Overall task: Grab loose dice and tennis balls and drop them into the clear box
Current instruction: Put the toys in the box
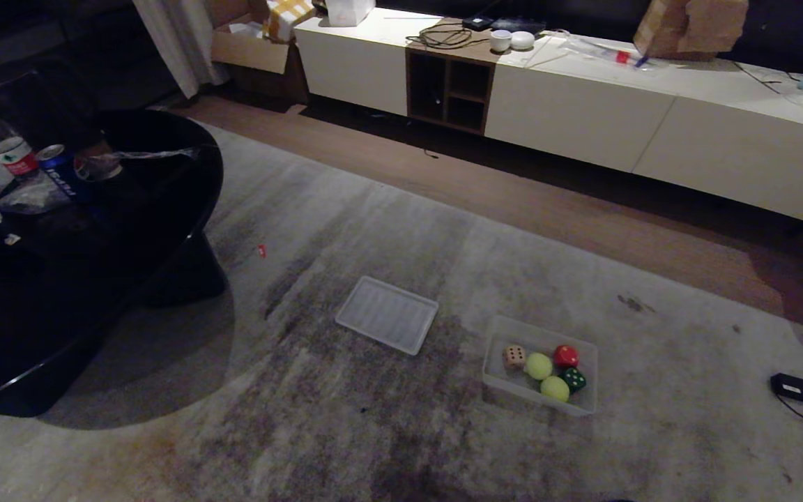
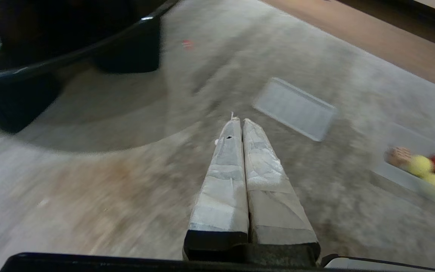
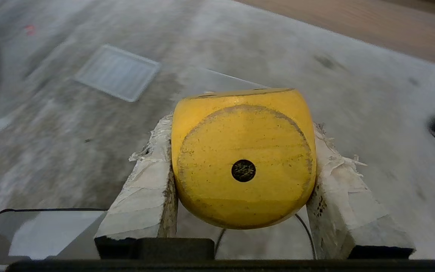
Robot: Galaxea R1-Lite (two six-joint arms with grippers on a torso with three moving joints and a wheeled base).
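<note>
The clear box [image 1: 513, 390] stands on the grey rug, right of centre in the head view. Inside it lie a cream die [image 1: 514, 356], two tennis balls [image 1: 539, 365] [image 1: 555, 388], a red die [image 1: 566, 355] and a dark green die [image 1: 574, 378]. My right gripper [image 3: 240, 124] is shut on a yellow die [image 3: 244, 158], its one-pip face toward the wrist camera, held above the rug. My left gripper [image 2: 238, 120] is shut and empty above the rug, with the box [image 2: 402, 177] off to one side. Neither arm shows in the head view.
A flat ribbed clear lid [image 1: 387, 314] lies on the rug left of the box. A black round table [image 1: 95, 279] with a bottle, cans and cups fills the left. A white low cabinet [image 1: 583, 104] lines the back. A black adapter [image 1: 799, 388] with its cable lies at the right.
</note>
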